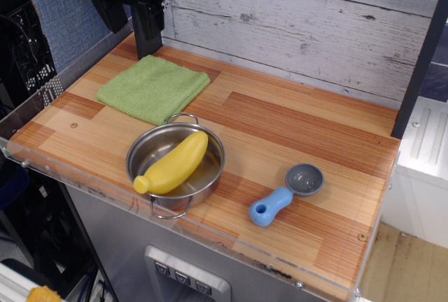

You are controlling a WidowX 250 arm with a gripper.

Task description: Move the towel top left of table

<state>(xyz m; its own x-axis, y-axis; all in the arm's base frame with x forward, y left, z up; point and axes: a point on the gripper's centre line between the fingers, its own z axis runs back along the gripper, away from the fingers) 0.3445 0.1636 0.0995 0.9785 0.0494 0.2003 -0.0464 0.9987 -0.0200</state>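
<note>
The light green folded towel (153, 89) lies flat at the back left of the wood-plank table (294, 141), just behind the steel pot. My black gripper (131, 27) hangs above the table's back left corner, behind and above the towel, clear of it. Its two fingers (146, 32) point down, spread apart and hold nothing.
A steel pot (176, 164) with a yellow squash-shaped toy (173, 162) inside stands at the front left. A blue and grey scoop (285, 195) lies at the front right. The whitewashed plank wall (301, 29) runs along the back. A clear acrylic rim (42, 169) edges the table.
</note>
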